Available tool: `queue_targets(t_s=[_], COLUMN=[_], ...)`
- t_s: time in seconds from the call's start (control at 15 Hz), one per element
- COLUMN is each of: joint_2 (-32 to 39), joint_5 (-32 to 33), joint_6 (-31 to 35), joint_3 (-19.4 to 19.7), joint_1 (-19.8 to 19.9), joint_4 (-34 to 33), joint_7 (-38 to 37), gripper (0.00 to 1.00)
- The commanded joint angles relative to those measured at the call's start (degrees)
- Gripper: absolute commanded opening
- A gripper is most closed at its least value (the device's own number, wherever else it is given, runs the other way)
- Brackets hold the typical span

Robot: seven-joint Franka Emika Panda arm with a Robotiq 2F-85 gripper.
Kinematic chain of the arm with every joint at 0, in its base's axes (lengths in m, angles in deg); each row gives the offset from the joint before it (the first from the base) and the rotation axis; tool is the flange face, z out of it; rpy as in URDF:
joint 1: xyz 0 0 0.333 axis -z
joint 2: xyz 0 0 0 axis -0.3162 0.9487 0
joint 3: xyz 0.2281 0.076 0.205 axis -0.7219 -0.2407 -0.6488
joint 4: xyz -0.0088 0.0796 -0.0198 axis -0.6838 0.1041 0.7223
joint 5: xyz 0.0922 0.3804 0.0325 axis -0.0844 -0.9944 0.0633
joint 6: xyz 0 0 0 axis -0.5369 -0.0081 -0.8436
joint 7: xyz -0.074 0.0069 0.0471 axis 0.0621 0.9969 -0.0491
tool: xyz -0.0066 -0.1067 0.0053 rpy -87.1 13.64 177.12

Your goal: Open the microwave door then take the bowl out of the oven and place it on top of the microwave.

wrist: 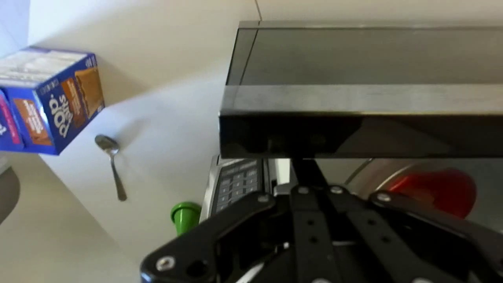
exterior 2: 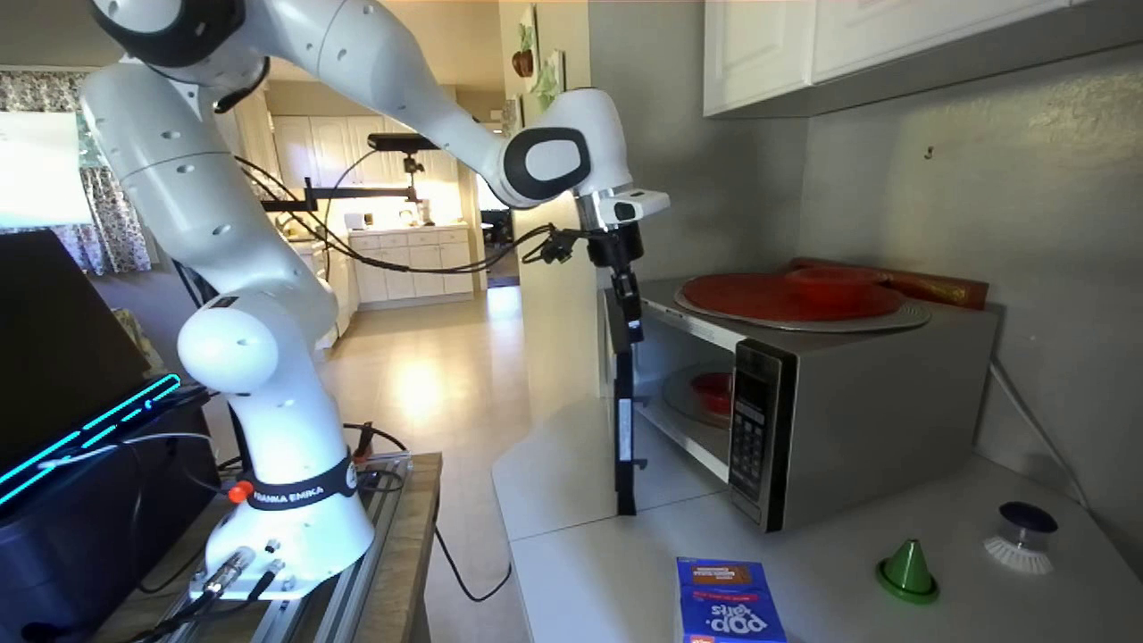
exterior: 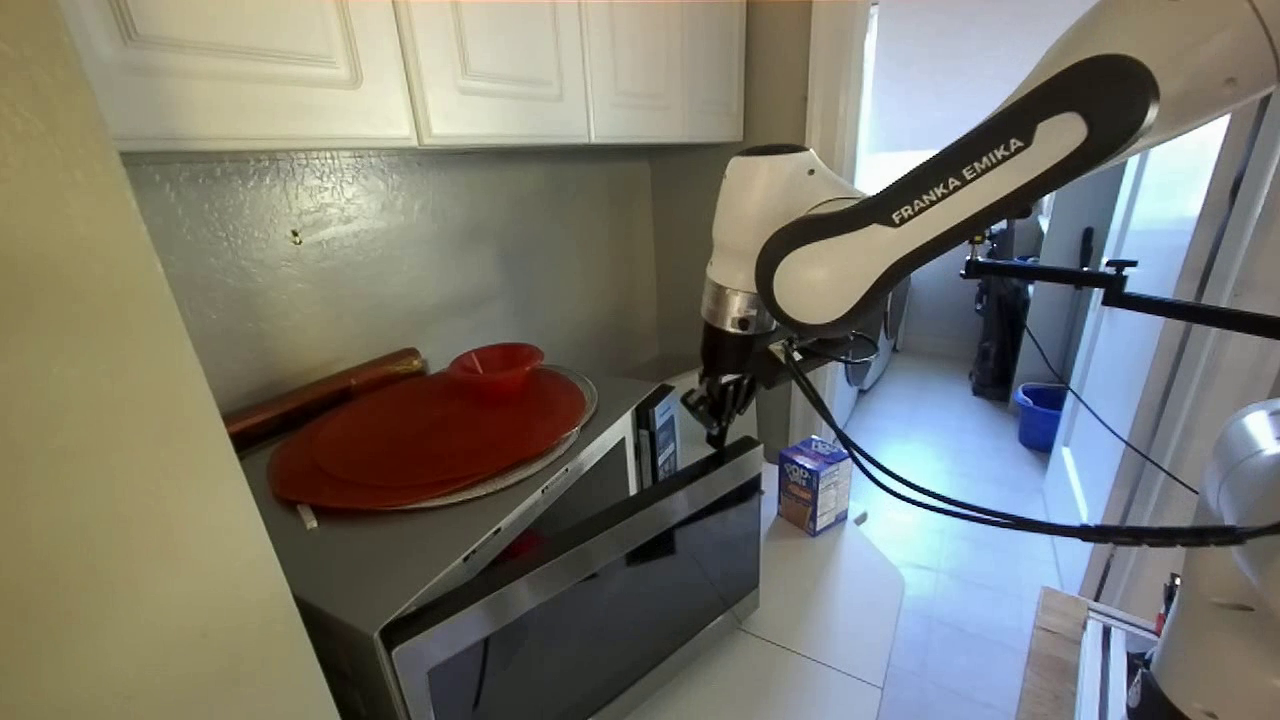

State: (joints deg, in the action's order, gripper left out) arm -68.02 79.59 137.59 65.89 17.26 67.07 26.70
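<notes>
Presently the gripper [exterior 2: 634, 334] is closed, its fingers [wrist: 308, 173] together and pointing down, the tip at the top edge of the microwave door [exterior: 600, 590], on the inner side; whether it touches the door is unclear. Below the gripper the door stands ajar, swung out from the microwave [exterior 2: 884, 429]. Lower than the gripper and beyond the gap, the bowl [exterior 2: 713, 393], small and red, sits on a round plate [exterior 2: 679, 397] inside; in the wrist view it shows to the right of the fingers, partly hidden by them. Beside the gripper, to its left in an exterior view, a wide red platter [exterior: 400, 440] lies on the microwave's flat top, another red dish [exterior: 497, 368] upon it. Down on the table [exterior 2: 589, 580], left of the gripper in the wrist view, are a Pop-Tarts box [wrist: 51, 102], a spoon [wrist: 116, 169] and, nearer the fingers, a green cone [wrist: 186, 218]. Farther from the gripper, beside the microwave, a dark-topped brush [exterior 2: 1025, 531] stands bristles-down.
</notes>
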Motion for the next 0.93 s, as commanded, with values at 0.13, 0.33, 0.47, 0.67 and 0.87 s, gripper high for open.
queue_targets(t_s=[0.13,0.33,0.47,0.67,0.87], joint_2=[-7.8,-7.2,-6.4,-5.1,-2.0], joint_5=[-12.9,-15.6,-17.2,-23.5,-30.0], joint_6=[-21.2,-33.1,-30.7,-19.2,-6.0], joint_3=[6.4,8.1,7.6,7.0,6.1], joint_1=[-3.7,-2.8,-1.8,-1.9,-2.8], joint_4=[-0.4,-3.5,-3.2,-1.1,1.2], joint_7=[18.1,20.7,17.5,15.4,14.5], gripper=[0.0,0.0,0.0,0.19,0.4])
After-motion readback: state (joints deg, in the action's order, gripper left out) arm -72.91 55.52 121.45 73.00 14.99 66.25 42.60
